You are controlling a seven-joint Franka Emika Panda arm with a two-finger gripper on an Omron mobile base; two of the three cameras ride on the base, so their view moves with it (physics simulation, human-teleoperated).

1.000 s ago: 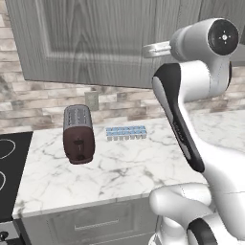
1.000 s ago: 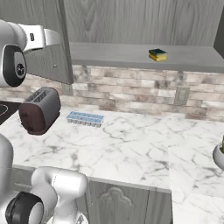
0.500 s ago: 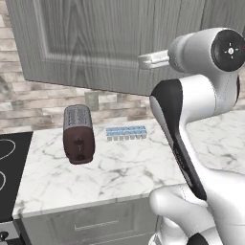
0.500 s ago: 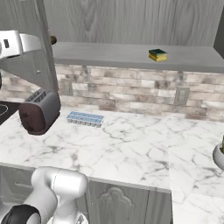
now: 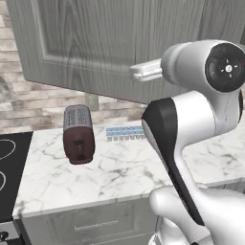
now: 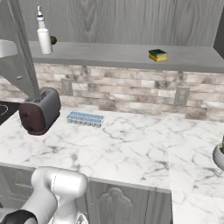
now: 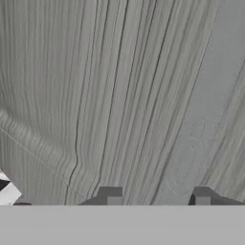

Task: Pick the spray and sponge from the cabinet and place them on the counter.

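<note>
The cabinet door (image 5: 95,43) stands swung open, and in the right base view it shows edge-on at the left (image 6: 17,65). My gripper (image 7: 157,198) is shut on the door's long bar handle (image 7: 191,143), with the wood grain close behind it. On the inner shelf (image 6: 109,52) the spray (image 6: 43,37) stands upright at the left end. The sponge (image 6: 158,55), yellow with a green layer, lies further right on the same shelf. Below them runs the white marble counter (image 6: 131,140).
A dark toaster (image 6: 39,111) sits on the counter's left part, with a pale blue ice-cube tray (image 6: 85,118) beside it near the brick wall. The black stovetop (image 5: 9,172) lies left of the toaster. A pale bowl-like thing (image 6: 218,155) shows at the far right edge.
The door has swung further open with my hand on it, moving left in the right base view. The spray on the shelf has come into sight.
</note>
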